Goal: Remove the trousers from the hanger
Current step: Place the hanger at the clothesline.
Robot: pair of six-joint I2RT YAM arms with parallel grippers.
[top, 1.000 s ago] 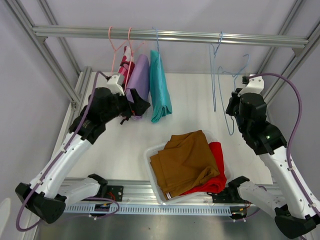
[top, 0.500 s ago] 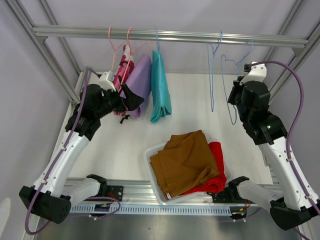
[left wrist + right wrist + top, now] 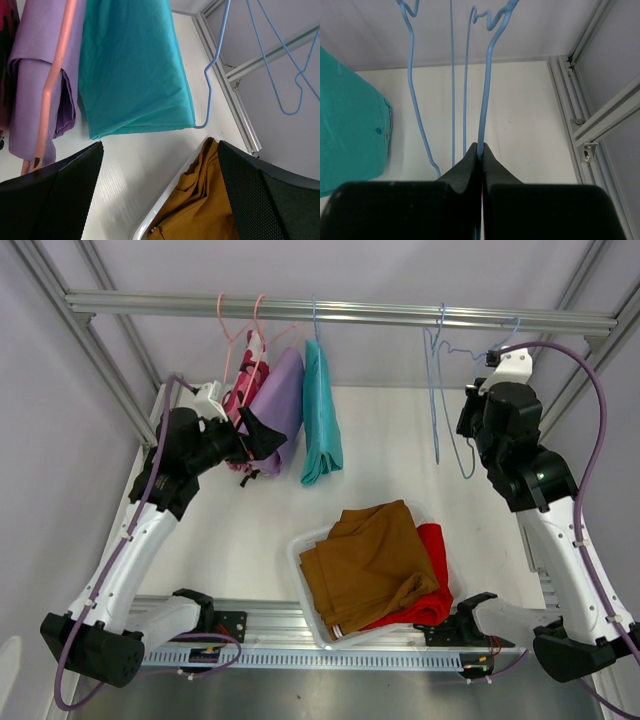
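- A white plastic bin [image 3: 299, 552] is sitting at the 6 o'clock edge of the white table [image 3: 390, 445].
- The mustard-brown cloth trousers [image 3: 368, 562] are lying folded on top inside the bin. They are overlapping the red cloth trousers [image 3: 436, 565], which are showing at their 3 o'clock side.
- The left gripper [image 3: 160, 147] is hovering released at about 10 o'clock over the table. Its black fingers [image 3: 60, 200] are spread wide and gripping nothing, just beside the hanging garments.
- The lilac cloth trousers [image 3: 280, 400] are hanging folded over a pink wire hanger [image 3: 54, 85] toward 11 o'clock.
- The pink camouflage-print trousers [image 3: 243, 390] are hanging right against the lilac pair's 9 o'clock side.
- The teal cloth trousers [image 3: 320, 425] are hanging just at the lilac pair's 3 o'clock side, with their lower fold dangling above the table.
- The right gripper [image 3: 481, 149] is reaching up at about 2 o'clock, clenched on the thin wire of a light blue wire hanger [image 3: 486, 100].
- A second blue wire hanger [image 3: 433, 400] is hanging just at the 9 o'clock side of the held one.
- An aluminium rail [image 3: 350, 312] is running across at 12 o'clock and carrying the hanger hooks.
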